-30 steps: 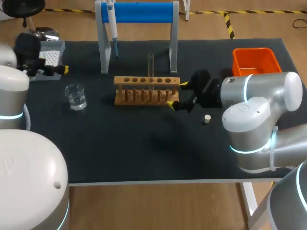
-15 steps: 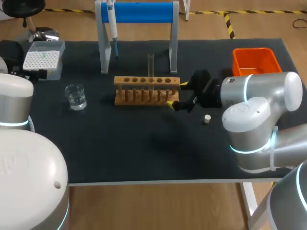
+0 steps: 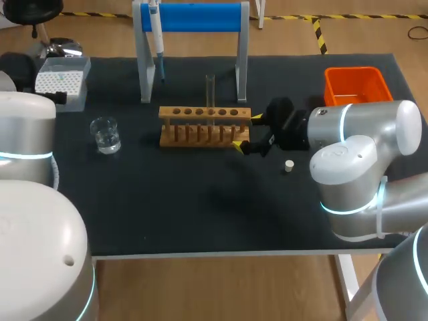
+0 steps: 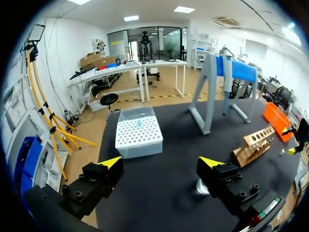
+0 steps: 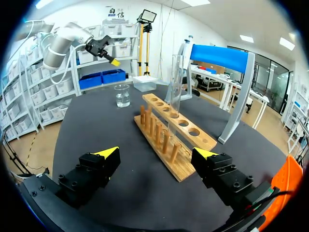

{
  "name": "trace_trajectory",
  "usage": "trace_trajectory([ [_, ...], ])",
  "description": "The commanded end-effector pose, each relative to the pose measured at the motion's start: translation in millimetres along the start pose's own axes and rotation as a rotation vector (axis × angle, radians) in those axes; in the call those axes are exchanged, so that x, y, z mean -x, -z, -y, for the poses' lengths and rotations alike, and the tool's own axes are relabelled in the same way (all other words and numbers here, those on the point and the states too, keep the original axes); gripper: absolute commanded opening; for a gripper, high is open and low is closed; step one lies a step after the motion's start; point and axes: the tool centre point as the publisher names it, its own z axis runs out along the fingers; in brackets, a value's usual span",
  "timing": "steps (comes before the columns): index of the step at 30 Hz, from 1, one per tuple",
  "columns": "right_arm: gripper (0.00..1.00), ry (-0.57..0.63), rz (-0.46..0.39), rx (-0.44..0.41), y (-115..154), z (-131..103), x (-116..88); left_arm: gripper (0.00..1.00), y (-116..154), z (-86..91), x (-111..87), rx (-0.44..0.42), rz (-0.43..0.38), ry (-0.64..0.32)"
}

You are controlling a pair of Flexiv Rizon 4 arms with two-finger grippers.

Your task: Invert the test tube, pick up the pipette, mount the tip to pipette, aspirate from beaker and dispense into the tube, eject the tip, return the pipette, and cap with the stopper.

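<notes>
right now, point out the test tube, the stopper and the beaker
test tube (image 3: 210,93), head view, on its upper glass wall
stopper (image 3: 289,165), head view, on its top face
beaker (image 3: 105,135), head view, on its glass side

Glossy grey-white arms (image 3: 354,160) with cyan rings, black hands (image 5: 155,152) tipped yellow.

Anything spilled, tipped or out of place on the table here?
Nothing stands out: the test tube stands upright in the rack, the beaker is upright with no spill around it, the pipette hangs on its stand, the stopper sits on the table.
</notes>
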Motion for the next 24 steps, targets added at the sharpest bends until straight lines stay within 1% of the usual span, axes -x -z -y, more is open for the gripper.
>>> trace_trajectory([
  [1, 1.00, -0.001, 0.000, 0.000, 0, 0, 0, 1.00, -23, 4.3, 2.0, 0.000, 0.007, 0.002],
  [7, 1.00, -0.001, 0.000, 0.000, 0, 0, 0, 1.00, -39, 9.3, 6.1, 0.002, 0.011, 0.004],
  [12, 1.00, -0.001, 0.000, 0.000, 0, 0, 0, 1.00, -52, 10.2, 10.0, 0.002, 0.014, 0.013],
  [15, 1.00, -0.001, 0.000, 0.000, 0, 0, 0, 1.00, -59, 10.1, 8.8, 0.002, 0.010, 0.012],
  [21, 1.00, -0.001, 0.000, 0.000, 0, 0, 0, 1.00, -76, 11.9, 18.5, -0.030, 0.021, 0.015],
  [24, 1.00, -0.001, 0.000, 0.000, 0, 0, 0, 1.00, -83, 13.6, 20.0, -0.029, 0.019, 0.012],
])
